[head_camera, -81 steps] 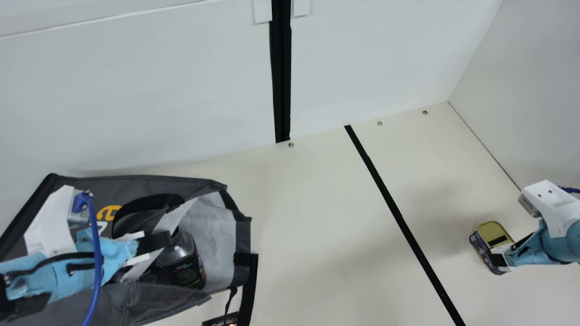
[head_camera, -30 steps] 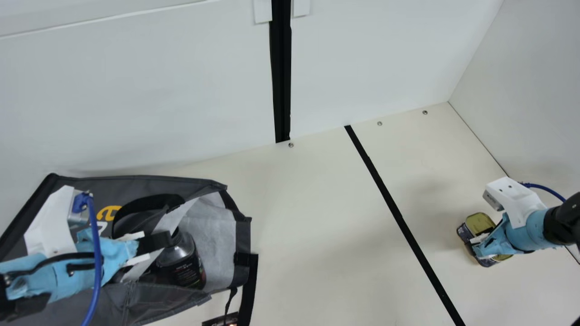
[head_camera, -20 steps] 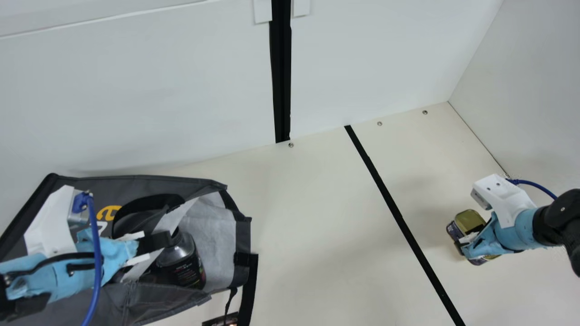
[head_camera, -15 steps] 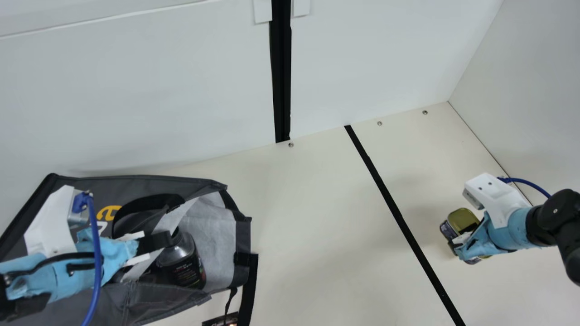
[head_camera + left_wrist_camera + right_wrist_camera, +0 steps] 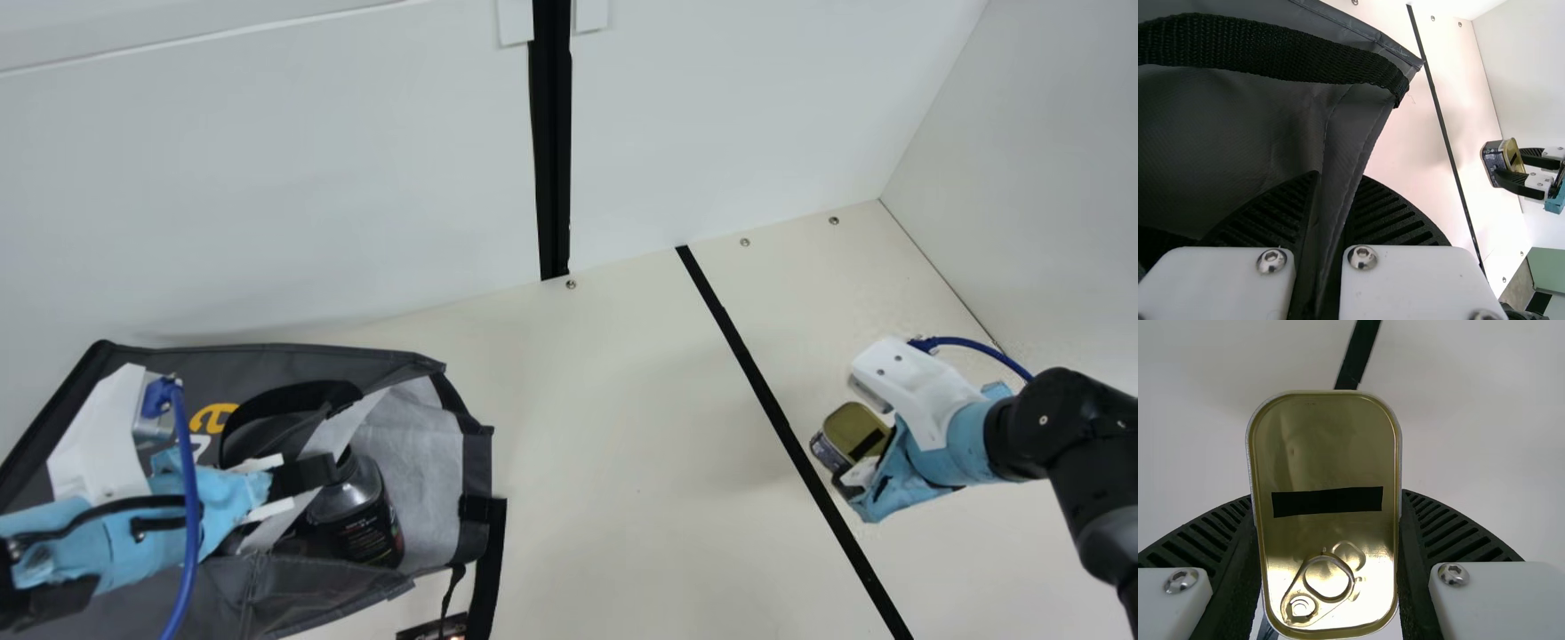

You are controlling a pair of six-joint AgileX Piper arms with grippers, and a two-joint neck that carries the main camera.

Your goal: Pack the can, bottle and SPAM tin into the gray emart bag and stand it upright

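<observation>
Cream table (image 5: pixel 622 400) — right claw (image 5: pixel 861 451) on bent arm (image 5: pixel 1058 418) — clasping SPAM tin (image 5: pixel 849 427).

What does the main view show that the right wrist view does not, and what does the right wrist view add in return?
Main view's own: the gray bag, a dark container inside it and the left gripper at the bag.
Right wrist view's own: the ring pull on the tin's lid.
Shared: the tin in the right gripper, and the black line on the table.
</observation>
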